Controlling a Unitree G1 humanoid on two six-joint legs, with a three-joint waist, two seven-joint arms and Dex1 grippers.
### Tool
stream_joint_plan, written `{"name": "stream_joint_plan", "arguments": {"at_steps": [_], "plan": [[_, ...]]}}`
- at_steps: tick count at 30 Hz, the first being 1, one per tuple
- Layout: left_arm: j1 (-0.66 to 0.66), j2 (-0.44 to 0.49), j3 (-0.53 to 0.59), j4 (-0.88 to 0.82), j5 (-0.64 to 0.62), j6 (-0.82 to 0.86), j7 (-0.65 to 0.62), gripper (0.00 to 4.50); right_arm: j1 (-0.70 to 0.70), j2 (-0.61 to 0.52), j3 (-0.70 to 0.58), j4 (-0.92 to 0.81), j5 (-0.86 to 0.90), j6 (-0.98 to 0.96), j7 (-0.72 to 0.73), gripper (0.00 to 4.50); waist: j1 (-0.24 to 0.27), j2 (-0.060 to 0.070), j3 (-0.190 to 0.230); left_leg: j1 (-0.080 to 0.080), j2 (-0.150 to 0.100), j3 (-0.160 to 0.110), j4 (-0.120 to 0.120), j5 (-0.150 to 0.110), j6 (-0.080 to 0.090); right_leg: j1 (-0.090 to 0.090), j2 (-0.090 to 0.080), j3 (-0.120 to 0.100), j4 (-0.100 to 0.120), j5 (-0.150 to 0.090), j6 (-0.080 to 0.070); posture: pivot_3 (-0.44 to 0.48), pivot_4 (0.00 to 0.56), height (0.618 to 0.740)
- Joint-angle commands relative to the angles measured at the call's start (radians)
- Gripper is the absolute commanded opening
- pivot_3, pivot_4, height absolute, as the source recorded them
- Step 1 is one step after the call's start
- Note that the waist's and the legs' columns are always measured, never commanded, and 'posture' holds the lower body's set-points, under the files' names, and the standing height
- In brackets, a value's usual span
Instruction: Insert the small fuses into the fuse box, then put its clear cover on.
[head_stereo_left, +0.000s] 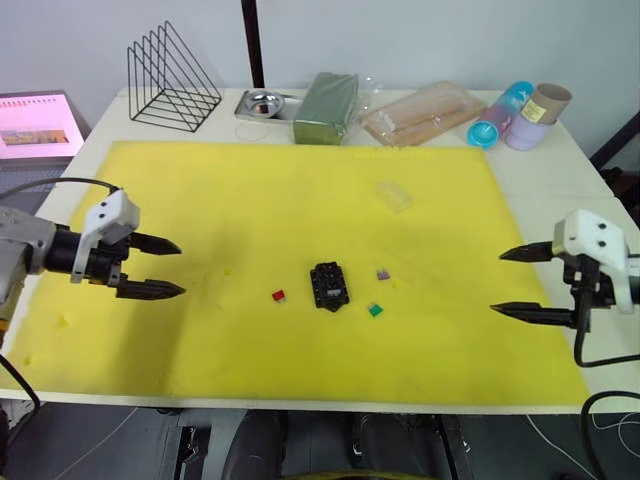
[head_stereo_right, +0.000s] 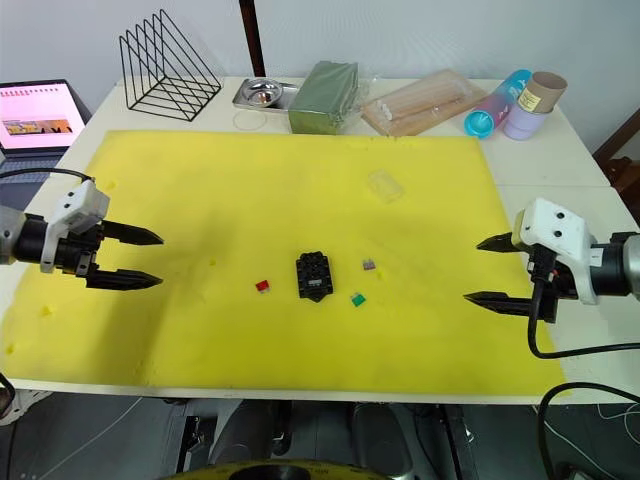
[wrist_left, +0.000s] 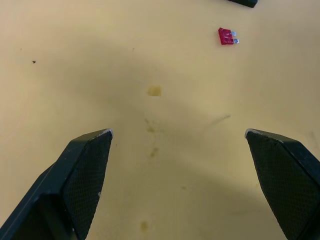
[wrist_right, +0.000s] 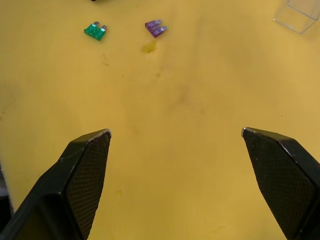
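The fuse box (head_stereo_left: 329, 286) lies flat near the middle of the yellow mat (head_stereo_left: 200, 200), slots up. The red fuse (head_stereo_left: 279, 296) lies just to its left. The purple fuse (head_stereo_left: 383, 274) and green fuse (head_stereo_left: 375, 310) lie just to its right, apart from it and from each other. The clear cover (head_stereo_left: 393, 195) rests farther back on the mat, well apart from the box.

The mat covers most of the white surface (head_stereo_left: 540, 160). Along the rear edge stand a black wire rack (head_stereo_left: 170, 80), a metal tray (head_stereo_left: 262, 104), a green packet (head_stereo_left: 327, 108), a clear bag of sticks (head_stereo_left: 425, 112), a toppled cup and a stack of cups (head_stereo_left: 518, 115). A laptop (head_stereo_right: 35, 115) sits off the left side.

The left end effector (head_stereo_left: 165, 267) hovers over the mat's left part, fingers spread, empty. The right end effector (head_stereo_left: 512, 283) hovers at the right edge, likewise spread and empty.

The left wrist view resolves the red fuse's two metal blades; the right wrist view resolves those of the green and purple fuses, plus a corner of the cover.
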Motion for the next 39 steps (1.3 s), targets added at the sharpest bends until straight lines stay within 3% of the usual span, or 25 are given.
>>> {"name": "stream_joint_plan", "arguments": {"at_steps": [1, 10, 13, 24, 28, 30, 39], "plan": [[-0.002, -0.021, 0.024, -0.078, -0.041, 0.048, 0.009, 4.5, -0.058, -0.006, -0.018, -0.062, 0.046, 0.016, -0.032, 4.47, 0.0, 0.0, 0.0, 0.0, 0.0, 0.0, 0.0, 0.0, 0.0, 0.0, 0.0, 0.0, 0.0, 0.0, 0.001, 0.0, 0.15, 0.74], [-0.021, -0.203, -0.001, -0.275, -0.215, 0.461, 0.182, 4.5, -0.354, 0.099, 0.22, -0.216, 0.213, 0.175, -0.182, 4.47, -0.004, -0.001, 0.001, 0.0, 0.002, 0.0, 0.0, 0.0, 0.0, 0.0, 0.002, 0.001, 0.001, 0.001, 0.002, 0.0, 0.15, 0.74], [-0.046, -0.271, 0.022, -0.289, -0.313, 0.682, 0.272, 4.5, -0.456, 0.165, 0.333, -0.24, 0.212, 0.203, -0.233, 4.47, -0.004, -0.002, 0.001, 0.0, 0.002, -0.001, 0.0, 0.0, 0.0, -0.001, 0.003, 0.001, 0.001, 0.001, 0.002, 0.0, 0.15, 0.74], [-0.033, -0.386, 0.146, -0.271, -0.492, 1.144, 0.514, 4.5, -0.59, 0.282, 0.499, -0.26, 0.175, 0.221, -0.319, 4.47, -0.001, -0.002, 0.001, 0.0, 0.001, -0.005, 0.001, 0.0, 0.0, -0.001, 0.002, 0.001, 0.002, 0.001, 0.002, 0.0, 0.15, 0.74], [-0.018, -0.405, 0.167, -0.285, -0.505, 1.181, 0.563, 3.97, -0.602, 0.295, 0.526, -0.253, 0.152, 0.214, -0.326, 4.5, -0.001, -0.002, 0.001, 0.0, 0.001, -0.006, 0.001, 0.0, 0.0, -0.001, 0.002, 0.0, 0.002, 0.001, 0.001, 0.0, 0.15, 0.74], [-0.015, -0.401, 0.168, -0.262, -0.534, 1.198, 0.578, 3.29, -0.602, 0.295, 0.533, -0.252, 0.142, 0.208, -0.323, 4.5, 0.0, -0.002, 0.001, 0.0, 0.001, -0.006, 0.001, 0.0, 0.0, -0.001, 0.002, 0.0, 0.002, 0.001, 0.001, 0.0, 0.15, 0.74], [-0.004, -0.469, 0.198, -0.212, -0.557, 1.194, 0.687, 3.29, -0.606, 0.302, 0.547, -0.242, 0.122, 0.199, -0.318, 4.5, 0.001, -0.002, 0.001, 0.0, 0.0, -0.006, 0.001, 0.0, 0.0, -0.001, 0.0, 0.0, 0.002, 0.001, 0.001, 0.0, 0.15, 0.74]]}}
